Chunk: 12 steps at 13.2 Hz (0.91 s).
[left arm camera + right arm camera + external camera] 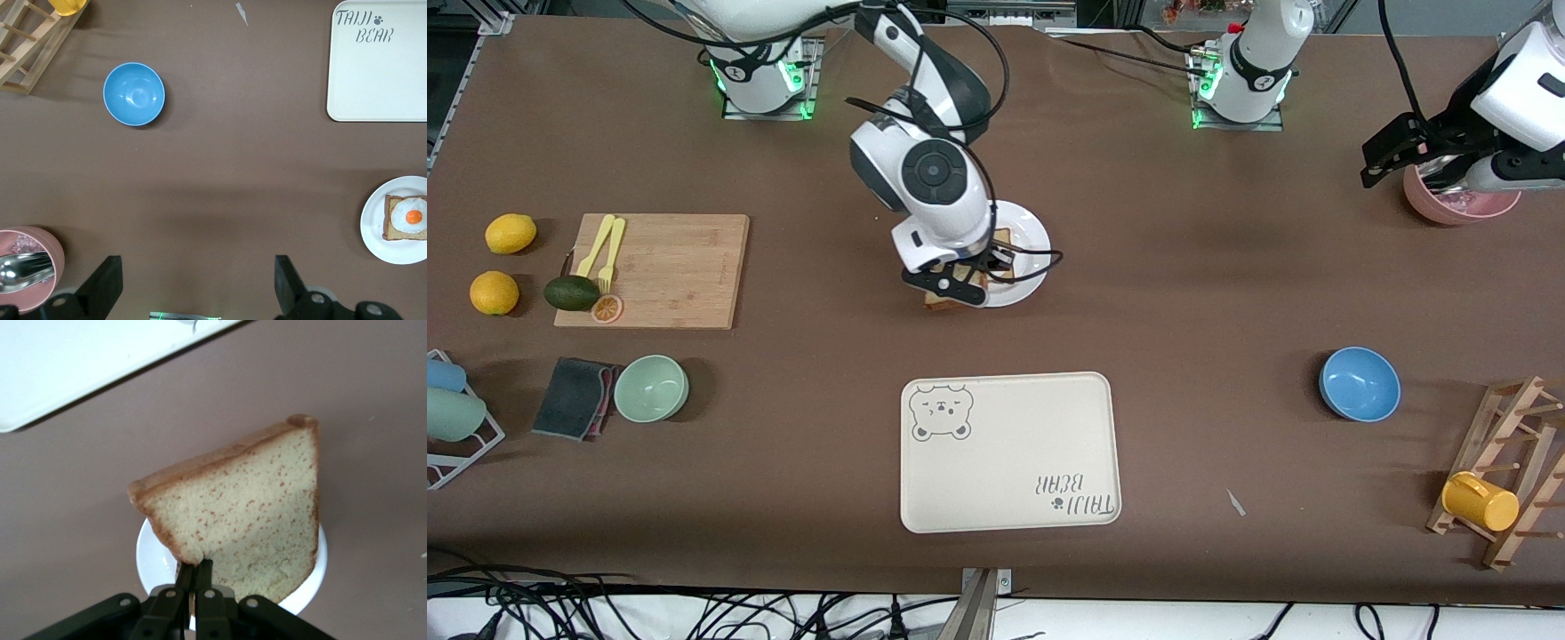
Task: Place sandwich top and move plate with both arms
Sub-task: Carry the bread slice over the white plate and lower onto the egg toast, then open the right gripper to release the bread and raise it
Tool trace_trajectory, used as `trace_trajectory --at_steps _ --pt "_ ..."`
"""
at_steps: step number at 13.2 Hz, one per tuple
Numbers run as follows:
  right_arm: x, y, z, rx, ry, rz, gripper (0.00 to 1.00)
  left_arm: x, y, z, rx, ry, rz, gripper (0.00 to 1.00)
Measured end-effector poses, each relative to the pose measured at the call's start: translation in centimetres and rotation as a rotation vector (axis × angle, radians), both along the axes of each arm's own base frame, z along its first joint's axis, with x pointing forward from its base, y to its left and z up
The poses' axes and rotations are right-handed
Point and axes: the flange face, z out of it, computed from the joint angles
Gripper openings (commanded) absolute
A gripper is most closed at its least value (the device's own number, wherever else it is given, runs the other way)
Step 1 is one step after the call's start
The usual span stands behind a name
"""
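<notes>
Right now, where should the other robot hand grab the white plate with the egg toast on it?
Probably on the plate's bare rim toward the left arm's end of the table, coming from that side. The egg toast fills its middle, and the right gripper, shut on the sandwich top, is above it. The open left gripper waits over the pink bowl.

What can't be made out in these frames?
- Front view: the right gripper and its arm cover most of the sandwich top and part of the plate.
- Right wrist view: the sandwich top hides the egg slice and most of the plate.
- Left wrist view: the frame edge cuts off the pink bowl.
</notes>
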Motion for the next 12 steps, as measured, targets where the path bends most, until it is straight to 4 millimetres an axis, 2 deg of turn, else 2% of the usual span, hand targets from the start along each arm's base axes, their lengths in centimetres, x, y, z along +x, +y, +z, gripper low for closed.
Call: trace_trajectory --at_steps 2,7,10,11,12 --pt "-1.2 1.6 -1.2 -0.008 0.016 0.019 0.0 0.0 0.0 -0.1 0.0 0.002 0.001 1.0" --pt "-5.3 4.4 -2.7 -0.059 0.06 0.095 0.0 0.0 0.0 -0.1 0.0 0.002 0.001 1.0" --pt "-5.3 4.2 -4.8 -0.101 0.062 0.111 0.0 0.0 0.0 -0.1 0.0 0.002 0.001 1.0" --pt "-5.0 3.9 -5.7 -0.115 0.063 0.114 0.07 0.0 0.0 -0.1 0.0 0.004 0.001 1.0" --pt "-4.7 3.6 -6.3 -0.123 0.066 0.119 0.43 0.0 0.0 -0.1 0.0 0.005 0.001 1.0"
